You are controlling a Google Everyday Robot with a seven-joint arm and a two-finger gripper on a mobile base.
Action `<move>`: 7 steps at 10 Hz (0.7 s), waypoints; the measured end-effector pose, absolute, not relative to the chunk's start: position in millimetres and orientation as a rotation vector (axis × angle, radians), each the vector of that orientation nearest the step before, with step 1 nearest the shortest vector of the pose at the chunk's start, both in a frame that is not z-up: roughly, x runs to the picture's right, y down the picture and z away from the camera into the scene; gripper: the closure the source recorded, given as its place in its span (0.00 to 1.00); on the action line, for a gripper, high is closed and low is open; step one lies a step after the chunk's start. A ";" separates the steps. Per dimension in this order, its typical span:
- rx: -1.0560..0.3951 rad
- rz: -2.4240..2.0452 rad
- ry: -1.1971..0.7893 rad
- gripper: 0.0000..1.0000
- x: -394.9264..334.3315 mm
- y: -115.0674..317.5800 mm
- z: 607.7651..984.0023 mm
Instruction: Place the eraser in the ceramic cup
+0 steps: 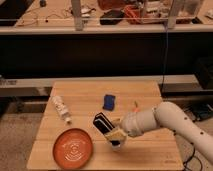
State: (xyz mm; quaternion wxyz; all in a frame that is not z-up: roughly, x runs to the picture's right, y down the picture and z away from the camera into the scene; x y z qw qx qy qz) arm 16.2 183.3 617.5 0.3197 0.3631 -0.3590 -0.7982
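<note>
The wooden bench (90, 92) is carrying everything, and the robot's pale arm (165, 117) is reaching in across it from the right. The orange plate (75, 150) is lying at the front left corner and is taking no part in the job. Just to the plate's right, the gripper (114, 137) is hovering well above the bench. Its jaws are looking clenched on the lower end of the eraser (101, 124), which is tilting up and to the left.

The step in hand looks to be the carry: the eraser is grasped but is not yet arriving at its goal. The white piece near the left edge, which I am taking for a bottle lying on its side, is sitting well apart from the gripper, beyond the plate. Its outline is reading as longish.

The next move is calling for the jaws to open close to where they are now. The small blue block (109, 102) is resting behind the gripper.
</note>
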 end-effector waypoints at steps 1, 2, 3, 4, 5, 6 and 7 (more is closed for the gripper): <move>0.955 -2.097 -0.944 1.00 15.6 182.3 620.0; 0.956 -2.093 -0.946 1.00 15.9 181.7 622.4; 0.961 -2.091 -0.948 1.00 16.7 181.6 626.4; 0.968 -2.087 -0.952 1.00 17.6 181.7 631.3; 0.973 -2.085 -0.956 1.00 18.3 181.8 634.2; 0.983 -2.084 -0.963 1.00 19.1 182.4 637.5; 1.004 -2.085 -0.972 1.00 20.1 182.7 641.6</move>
